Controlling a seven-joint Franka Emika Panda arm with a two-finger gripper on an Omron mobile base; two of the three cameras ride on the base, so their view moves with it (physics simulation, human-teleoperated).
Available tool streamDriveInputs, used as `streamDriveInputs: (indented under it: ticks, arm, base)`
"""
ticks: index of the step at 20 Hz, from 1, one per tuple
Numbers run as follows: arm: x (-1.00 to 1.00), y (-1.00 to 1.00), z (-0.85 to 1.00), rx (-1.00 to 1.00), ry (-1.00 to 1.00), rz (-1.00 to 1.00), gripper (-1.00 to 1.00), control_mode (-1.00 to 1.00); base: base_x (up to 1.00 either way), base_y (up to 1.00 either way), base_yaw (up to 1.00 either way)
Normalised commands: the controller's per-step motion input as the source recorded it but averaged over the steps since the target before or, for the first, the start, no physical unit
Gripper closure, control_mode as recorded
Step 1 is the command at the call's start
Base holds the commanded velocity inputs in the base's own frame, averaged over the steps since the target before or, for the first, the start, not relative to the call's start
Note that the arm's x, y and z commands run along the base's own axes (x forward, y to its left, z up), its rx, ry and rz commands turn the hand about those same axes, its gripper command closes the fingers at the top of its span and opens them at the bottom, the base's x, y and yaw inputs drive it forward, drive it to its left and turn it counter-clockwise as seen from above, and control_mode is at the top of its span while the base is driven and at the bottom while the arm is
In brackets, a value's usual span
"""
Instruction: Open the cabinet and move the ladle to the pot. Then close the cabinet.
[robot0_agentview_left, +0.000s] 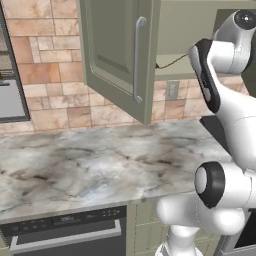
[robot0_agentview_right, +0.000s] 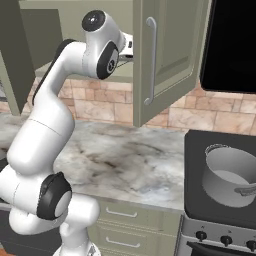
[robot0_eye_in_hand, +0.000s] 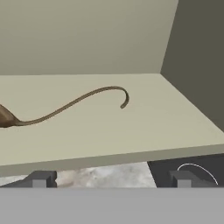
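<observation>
The cabinet (robot0_agentview_left: 115, 50) hangs above the counter with both doors swung open; its right door (robot0_agentview_right: 172, 50) has a long silver bar handle. On the cabinet's bottom shelf (robot0_eye_in_hand: 109, 127) lies the ladle (robot0_eye_in_hand: 74, 103), thin curved dark handle pointing right, bowl cut off at the left edge. Its handle (robot0_agentview_left: 172, 62) also peeks out past the left door. My gripper (robot0_eye_in_hand: 111, 181) is open, in front of the shelf edge and slightly below it, apart from the ladle, nothing between its fingertips (robot0_eye_in_hand: 41, 179). The grey pot (robot0_agentview_right: 232, 175) stands on the stove at the lower right.
A marble counter (robot0_agentview_left: 90, 165) runs under the cabinet. The black stove (robot0_agentview_right: 200, 145) adjoins it on the right, with a dark appliance (robot0_agentview_right: 232, 45) above. The open doors jut out over the counter on both sides of my arm. Green drawers (robot0_agentview_right: 125, 215) sit below.
</observation>
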Motion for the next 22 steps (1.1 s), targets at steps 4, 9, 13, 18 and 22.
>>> streamDriveInputs:
  ticks: [4,9,13,18,22]
  arm:
    - [0.08,-0.20,-0.05,0.00,0.00,0.00,-1.00,-1.00]
    - [0.09,-0.15,-0.12,0.00,0.00,0.00,-1.00,-1.00]
    - [0.17,-0.06,-0.15,0.00,0.00,0.02,-1.00,-1.00]
    - [0.23,-0.01,-0.12,0.00,-0.02,0.03,-1.00,-1.00]
    - [0.24,-0.02,-0.08,0.00,-0.02,0.02,-1.00,-1.00]
  base:
    - [0.00,0.00,0.00]
    - [0.00,0.00,0.00]
    - [0.00,0.00,0.00]
    - [0.00,0.00,0.00]
    - [0.00,0.00,0.00]
